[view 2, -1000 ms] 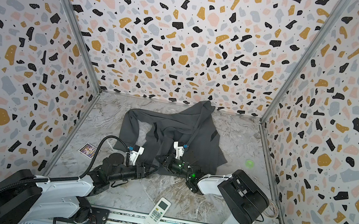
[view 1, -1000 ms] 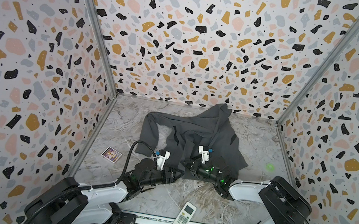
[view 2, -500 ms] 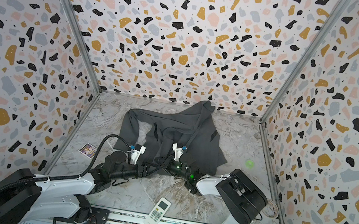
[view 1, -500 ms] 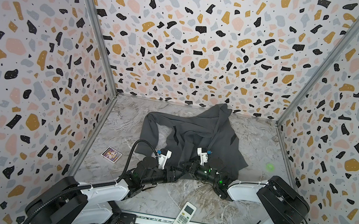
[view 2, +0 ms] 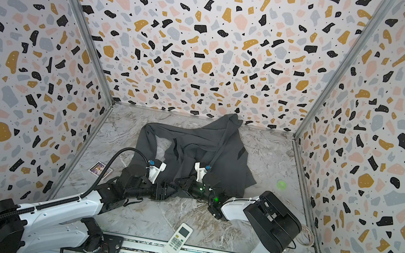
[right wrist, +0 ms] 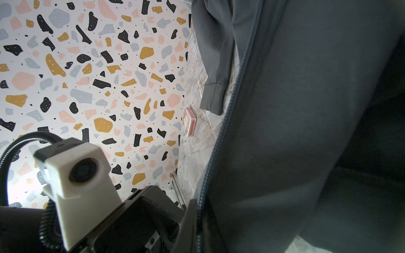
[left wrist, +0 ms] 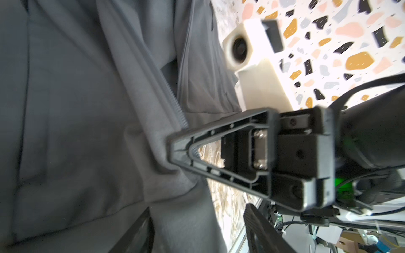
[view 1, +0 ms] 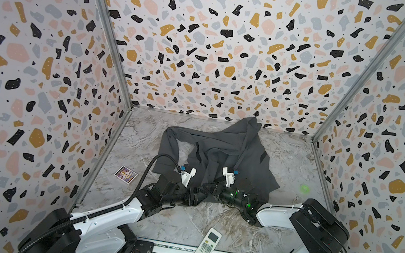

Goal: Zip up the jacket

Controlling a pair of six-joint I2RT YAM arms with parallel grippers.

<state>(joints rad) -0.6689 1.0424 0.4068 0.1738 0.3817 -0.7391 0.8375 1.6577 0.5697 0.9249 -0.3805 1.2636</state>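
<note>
Charcoal jacket (view 1: pixel 219 152) lying crumpled on tabletop (view 1: pixel 288 162), behind remote control (view 1: pixel 207 246). Right pincer (left wrist: pixel 173 151) clenching jacket's lower edge beyond the remote; left pincer (view 1: pixel 197 196) sitting released alongside.

The jacket (view 1: pixel 220 147) is plain dark charcoal grey with short black strips (view 1: pixel 262 158). Its zip teeth (right wrist: pixel 230 105) look blue-grey. The walls (view 1: pixel 211 36) are white, strewn with terrazzo flecks of mustard, pale pink, grey-blue and black. The table (view 1: pixel 179 221) is marbled in grey and cream with brown veins. At its front edge a remote (view 1: pixel 207 246) is white with a dark grey screen. Toward the left edge a small box (view 1: pixel 126 174) shows purple and yellow. Near the right edge lies a bright green disc (view 1: pixel 304 189). The left arm (view 1: pixel 109 215) and right arm (view 1: pixel 275 216) are white with black joints.
</note>
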